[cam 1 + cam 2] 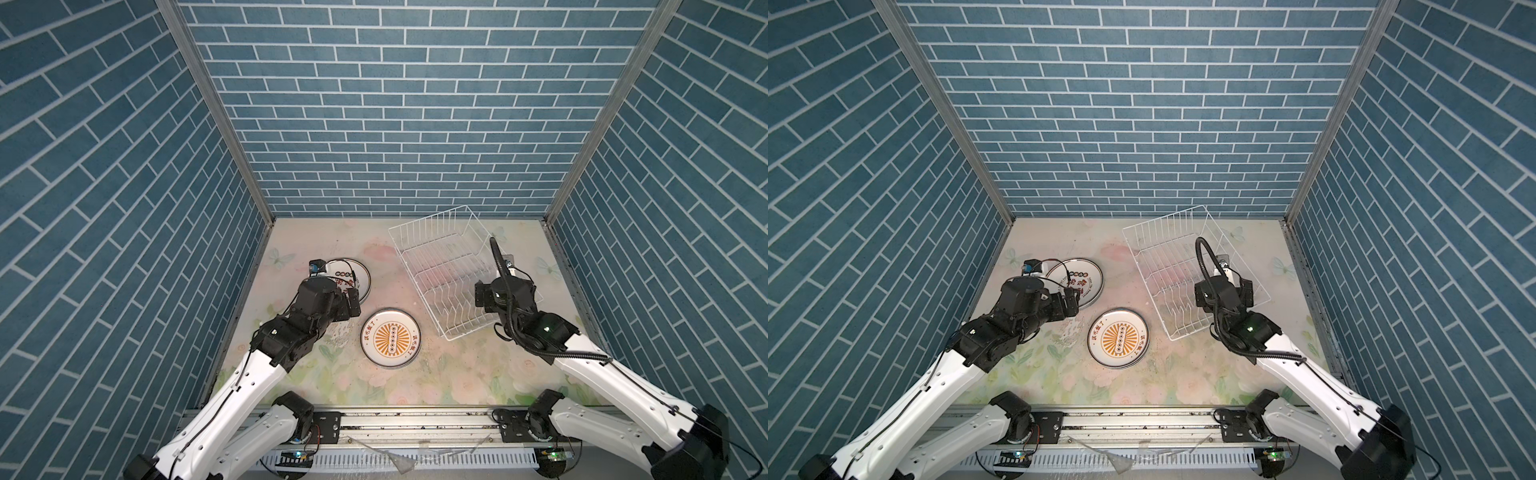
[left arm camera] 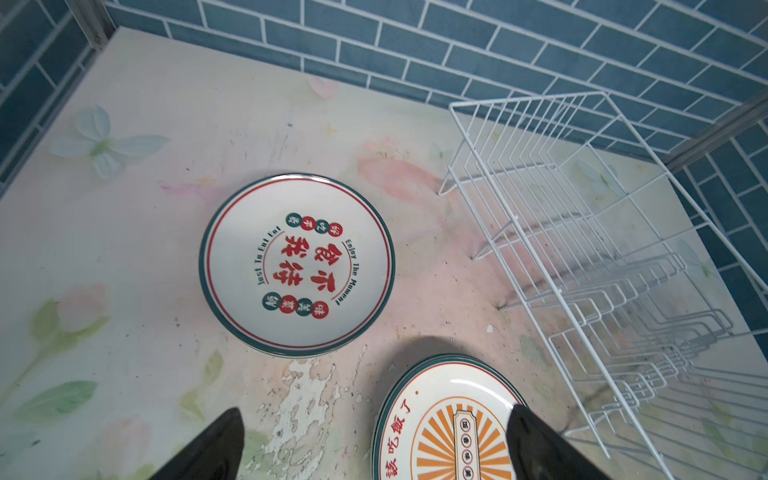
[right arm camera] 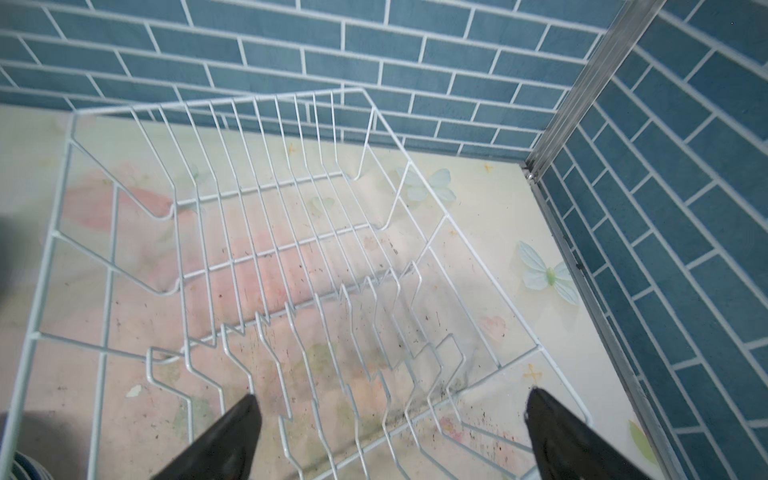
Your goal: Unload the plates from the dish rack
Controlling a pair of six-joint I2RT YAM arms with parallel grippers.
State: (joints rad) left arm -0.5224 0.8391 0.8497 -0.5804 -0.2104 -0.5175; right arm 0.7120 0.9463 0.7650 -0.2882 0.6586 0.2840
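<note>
The white wire dish rack (image 1: 428, 217) (image 3: 208, 102) stands at the back right with no plates between its prongs. Two low piles of plates lie face up on the table. The red-character plate (image 1: 353, 276) (image 2: 297, 266) is at the left, partly hidden by my left arm in both top views. The orange sunburst plate (image 1: 390, 337) (image 2: 449, 424) is nearer the front. My left gripper (image 1: 354, 302) (image 2: 376, 419) hangs open above the gap between the two piles, holding nothing. My right gripper (image 1: 484, 296) (image 3: 392, 397) is open over the rack's near end, with only wire beneath it.
Blue brick-pattern walls close in the back and both sides. The rack sits close to the right wall and back corner (image 3: 530, 172). The floral tabletop (image 1: 457, 374) runs to a metal rail (image 1: 415, 419) along the front edge.
</note>
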